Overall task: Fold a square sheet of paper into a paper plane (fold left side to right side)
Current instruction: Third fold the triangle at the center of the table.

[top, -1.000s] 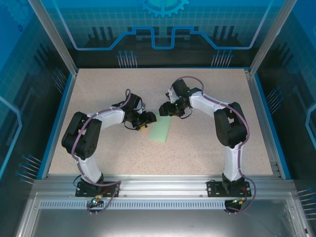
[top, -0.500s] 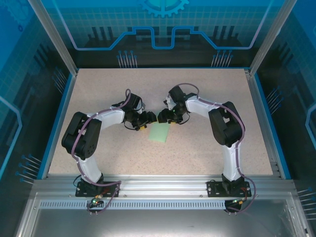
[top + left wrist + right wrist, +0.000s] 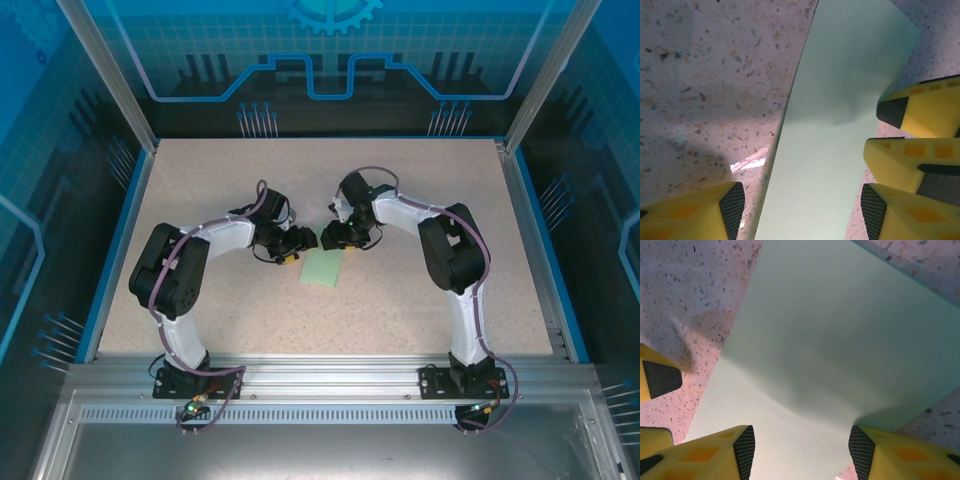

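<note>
The pale mint-green sheet of paper point(image 3: 323, 269) lies on the speckled table as a narrow rectangle, near the middle. Its far end is under both grippers. My left gripper point(image 3: 302, 240) stands open at that end's left side. In the left wrist view the paper point(image 3: 830, 130) runs up between my left gripper's point(image 3: 802, 210) spread fingers, with a soft bump across it. My right gripper point(image 3: 336, 237) is open over the same end from the right. In the right wrist view the paper point(image 3: 840, 330) spreads below the open gripper point(image 3: 802, 450).
The right gripper's yellow fingers point(image 3: 915, 107) crowd the right edge of the left wrist view, close to my left finger. A left finger point(image 3: 660, 377) shows at the left of the right wrist view. Bare speckled tabletop point(image 3: 420, 300) surrounds the paper; a blue rim point(image 3: 115, 250) bounds it.
The right gripper has moved left and down onto the paper's far end, covering it, so the paper looks shorter from above. The left gripper has barely moved.
</note>
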